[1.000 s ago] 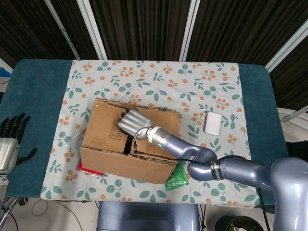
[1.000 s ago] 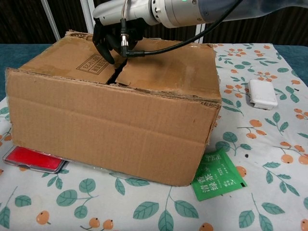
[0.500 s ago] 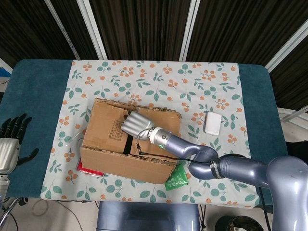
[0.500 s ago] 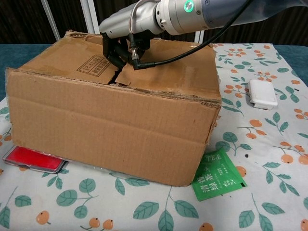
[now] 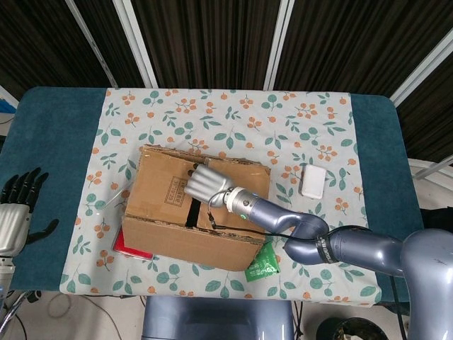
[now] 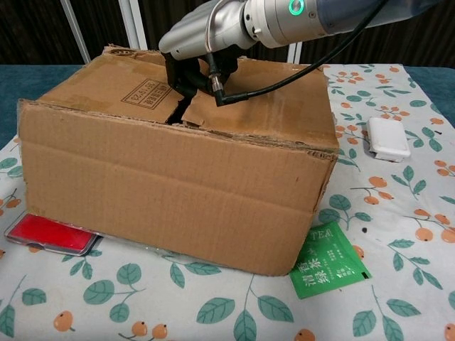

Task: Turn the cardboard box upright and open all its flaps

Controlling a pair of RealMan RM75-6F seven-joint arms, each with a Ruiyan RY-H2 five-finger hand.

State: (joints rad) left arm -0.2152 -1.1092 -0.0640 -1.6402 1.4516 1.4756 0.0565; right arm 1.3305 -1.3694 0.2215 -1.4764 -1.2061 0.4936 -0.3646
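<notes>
The cardboard box (image 5: 192, 207) sits near the front middle of the floral tablecloth (image 5: 283, 120), its closed flaps on top meeting at a ragged, slightly gaping seam. Its brown walls are creased, the edges frayed, and a printed label marks the left flap. The right hand (image 5: 206, 185) rests on the top at that seam, fingers held close together and curled down into the gap. The left hand (image 5: 15, 200) hovers over the table's left end, fingers spread, holding nothing. A red case (image 6: 50, 234) lies partly under the box's left corner; a green sachet (image 6: 328, 259) lies at its right corner.
</notes>
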